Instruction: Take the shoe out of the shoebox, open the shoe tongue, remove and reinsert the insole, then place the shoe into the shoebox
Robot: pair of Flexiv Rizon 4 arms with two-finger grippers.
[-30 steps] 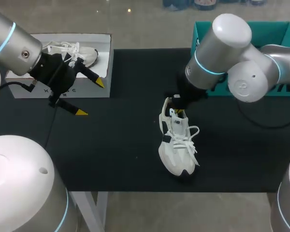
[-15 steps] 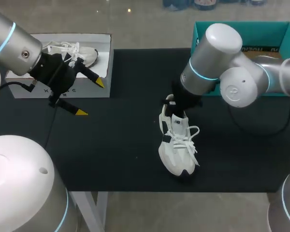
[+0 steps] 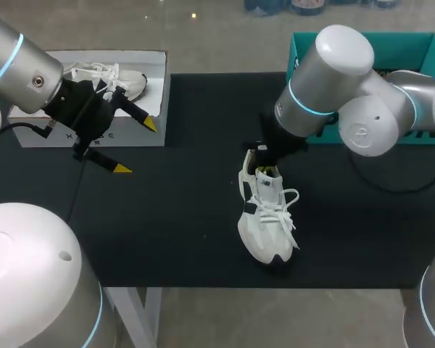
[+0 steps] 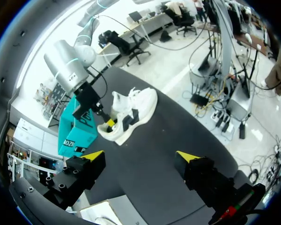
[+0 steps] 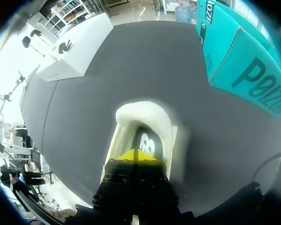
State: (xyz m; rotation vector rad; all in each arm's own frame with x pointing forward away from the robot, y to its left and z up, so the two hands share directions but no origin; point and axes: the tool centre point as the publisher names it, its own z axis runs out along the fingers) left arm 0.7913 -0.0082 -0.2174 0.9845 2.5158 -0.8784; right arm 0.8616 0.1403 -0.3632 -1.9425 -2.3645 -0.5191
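White sneaker point(image 3: 267, 221): mid-frame on the table point(image 3: 181, 217), out for insole point(image 5: 146, 140) work.
Right gripper point(image 3: 263, 161): fingers pressed together at its heel opening, likely after the insole.
Left gripper point(image 3: 135, 146): fingers spread, idle upper left.

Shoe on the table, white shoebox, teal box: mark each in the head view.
shoe point(image 3: 262, 233), head view, on its white forefoot.
white shoebox point(image 3: 146, 138), head view, on its front wall.
teal box point(image 3: 409, 49), head view, on its inner wall.

Bright even light (glaring white in wrist views) throws soft shadows on the table point(image 3: 167, 217).
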